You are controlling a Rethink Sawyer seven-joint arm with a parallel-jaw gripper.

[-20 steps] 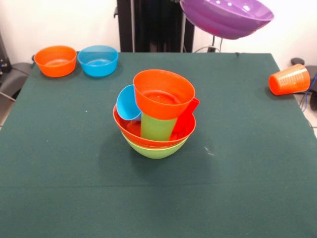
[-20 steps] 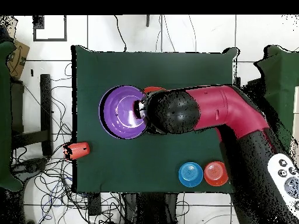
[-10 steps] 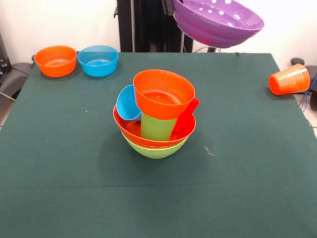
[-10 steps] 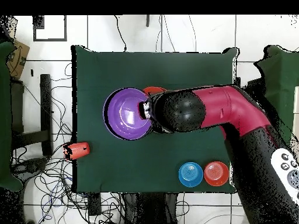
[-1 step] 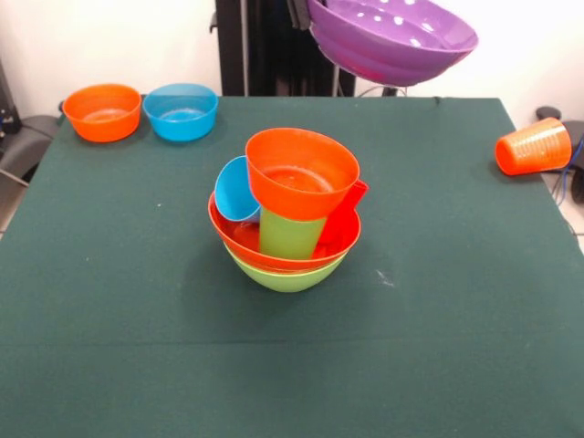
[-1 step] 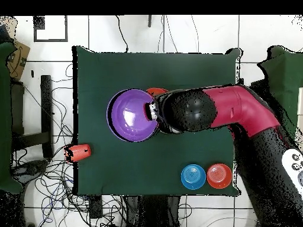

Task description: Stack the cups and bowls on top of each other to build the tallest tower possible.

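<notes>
Mid-surface, on the green cloth surface (image 5: pixel 109 274), stands the tower (image 5: pixel 287 214): big lime green bowl (image 5: pixel 285 277) at base, orange-red bowl (image 5: pixel 239 239) nested in it, lime green cup (image 5: pixel 287 233) upright inside, w/ light blue cup (image 5: pixel 235 192) leaning on one side & red cup (image 5: pixel 342 219) leaning on the other. Small orange bowl (image 5: pixel 301 172) sits on top of the green cup, tilted a bit toward the camera, glossy.

Purple bowl (image 5: pixel 392 38) hangs in the air above the surface's middle, tilted, shiny, ribbed wall; in overhead view it covers most of the tower, only a red sliver shows by its rim. Arm (image 6: pixel 225 112) reaches to the bowl's rim; gripper (image 6: pixel 152 110) sits at that rim, jaws grasping purple bowl.

Second small orange bowl (image 5: pixel 102 111) & blue bowl (image 5: pixel 181 110) sit side by side, touching, at a far corner. Orange cup (image 5: pixel 534 146) lies on its side at the surface's edge, well apart from the tower.
</notes>
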